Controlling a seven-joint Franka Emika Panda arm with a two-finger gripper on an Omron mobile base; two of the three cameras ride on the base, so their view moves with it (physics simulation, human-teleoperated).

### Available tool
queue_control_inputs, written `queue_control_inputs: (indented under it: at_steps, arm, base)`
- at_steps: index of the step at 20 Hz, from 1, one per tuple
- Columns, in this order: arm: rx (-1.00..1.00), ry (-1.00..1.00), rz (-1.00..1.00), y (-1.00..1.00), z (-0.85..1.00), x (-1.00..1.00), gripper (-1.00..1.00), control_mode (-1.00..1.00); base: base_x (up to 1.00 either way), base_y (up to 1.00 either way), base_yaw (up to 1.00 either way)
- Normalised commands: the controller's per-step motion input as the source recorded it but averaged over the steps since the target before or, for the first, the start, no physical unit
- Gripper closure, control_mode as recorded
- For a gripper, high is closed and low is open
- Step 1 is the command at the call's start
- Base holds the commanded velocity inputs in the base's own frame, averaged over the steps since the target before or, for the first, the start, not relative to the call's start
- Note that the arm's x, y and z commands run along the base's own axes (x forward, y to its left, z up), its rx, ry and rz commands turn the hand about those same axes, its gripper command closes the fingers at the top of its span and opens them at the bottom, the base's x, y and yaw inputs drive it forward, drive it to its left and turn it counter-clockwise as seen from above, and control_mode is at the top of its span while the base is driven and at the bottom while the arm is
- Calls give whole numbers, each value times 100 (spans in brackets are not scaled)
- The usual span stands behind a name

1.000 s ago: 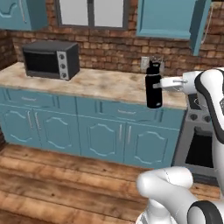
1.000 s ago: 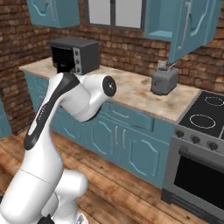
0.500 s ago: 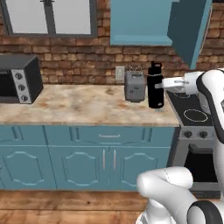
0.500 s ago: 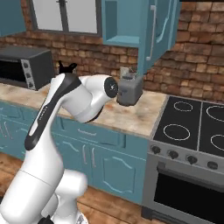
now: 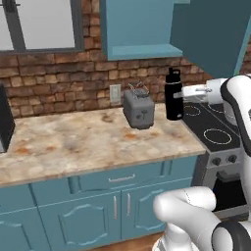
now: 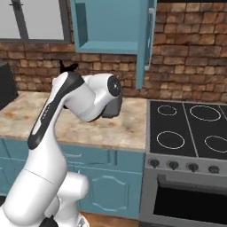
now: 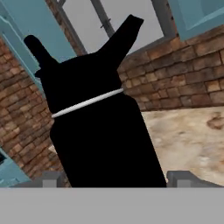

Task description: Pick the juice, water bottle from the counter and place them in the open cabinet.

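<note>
My gripper [image 5: 177,94] is shut on the water bottle [image 5: 173,95], a slim all-black bottle with a loop-handled lid, held upright in the air above the right end of the counter [image 5: 73,142]. In the hand view the water bottle [image 7: 100,131] stands between my fingertips [image 7: 51,178]. Its lid [image 6: 66,67] peeks out behind my arm in the right base view. The open cabinet [image 5: 139,29] hangs above and left of the bottle, and its door [image 5: 211,34] is swung out to the right. The open cabinet [image 6: 111,24] also appears in the right base view. The juice is out of view.
A grey toaster [image 5: 138,109] stands on the counter just left of the bottle. A black stove top [image 5: 211,127] adjoins the counter on the right. A dark microwave [image 5: 4,122] sits at the far left. Brick wall and a window lie behind.
The base has turned to the right, nearing the counter, so the whole scene has slid left. The toaster, stove and open cabinet shifted toward the centre of the view. The bottle stays gripped.
</note>
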Motion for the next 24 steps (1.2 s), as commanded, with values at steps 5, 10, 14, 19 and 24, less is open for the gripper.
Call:
queue_control_inputs:
  at_steps: [5,10,14,19,24]
  arm:
    - [0,0,0,0,0,0,100,100]
    - [0,0,0,0,0,0,100,100]
    - [0,0,0,0,0,0,100,100]
    - [0,0,0,0,0,0,100,100]
    - [0,0,0,0,0,0,100,100]
  base:
    - [53,68,-54]
    - [74,55,-47]
    - [78,32,-20]
    - [57,22,-10]
    - [1,6,-3]
